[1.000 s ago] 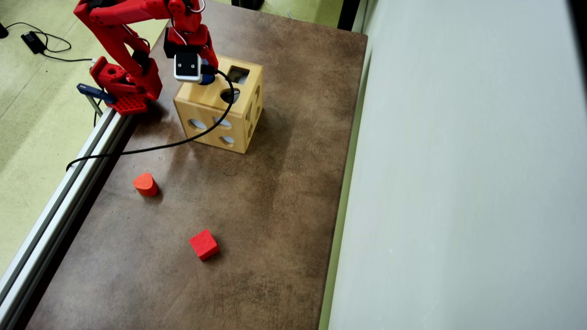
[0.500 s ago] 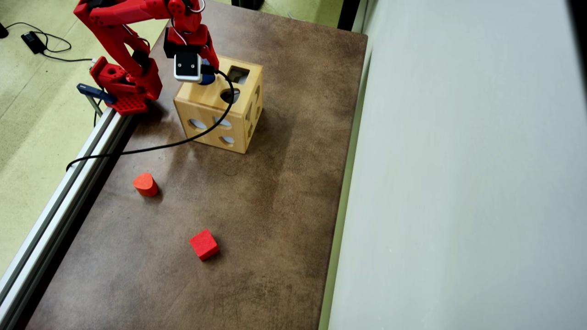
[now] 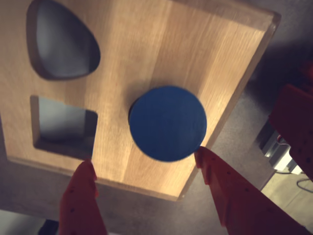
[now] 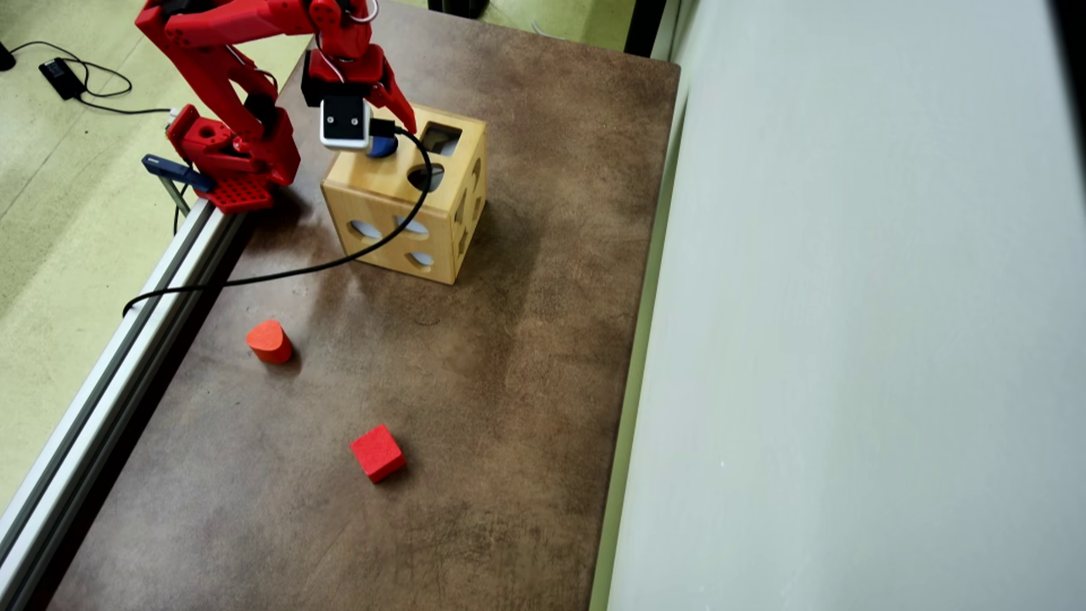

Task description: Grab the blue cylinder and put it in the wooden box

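The cylinder (image 3: pixel 167 123) is a deep, even blue, and the box (image 3: pixel 146 54) under it is pale honey wood with fine straight grain, its cut-out holes showing grey inside. The arm (image 4: pixel 221 51) and its gripper (image 3: pixel 146 171) are bright red, with a white camera block (image 4: pixel 344 121) and a black cable (image 4: pixel 280 271). The table (image 4: pixel 475 407) is mottled brown, the cube (image 4: pixel 377 453) and rounded wedge (image 4: pixel 269 341) are red, the floor (image 4: pixel 51 187) yellowish green, and the wall (image 4: pixel 857 305) pale grey.

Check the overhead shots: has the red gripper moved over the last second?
Yes. The red gripper has opened: its finger now splays toward the light wooden box's square hole, leaving the dark-blue cylinder on top.
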Action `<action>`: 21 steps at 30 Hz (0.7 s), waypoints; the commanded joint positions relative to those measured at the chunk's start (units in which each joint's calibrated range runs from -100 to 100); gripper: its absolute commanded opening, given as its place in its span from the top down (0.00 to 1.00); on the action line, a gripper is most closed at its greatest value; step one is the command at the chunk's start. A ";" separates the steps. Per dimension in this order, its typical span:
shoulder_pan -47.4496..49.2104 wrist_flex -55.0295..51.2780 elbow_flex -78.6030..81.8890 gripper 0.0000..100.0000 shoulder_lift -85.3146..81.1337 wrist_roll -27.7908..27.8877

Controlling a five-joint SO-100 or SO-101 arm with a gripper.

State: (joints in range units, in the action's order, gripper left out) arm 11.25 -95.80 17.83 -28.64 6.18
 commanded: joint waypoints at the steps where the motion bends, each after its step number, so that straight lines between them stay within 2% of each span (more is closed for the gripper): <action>1: 2.57 -0.26 -0.39 0.69 -1.55 -0.05; 21: 1.98 0.87 2.83 0.70 -1.29 -0.10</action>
State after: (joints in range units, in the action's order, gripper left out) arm 13.33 -95.72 20.81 -28.64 6.13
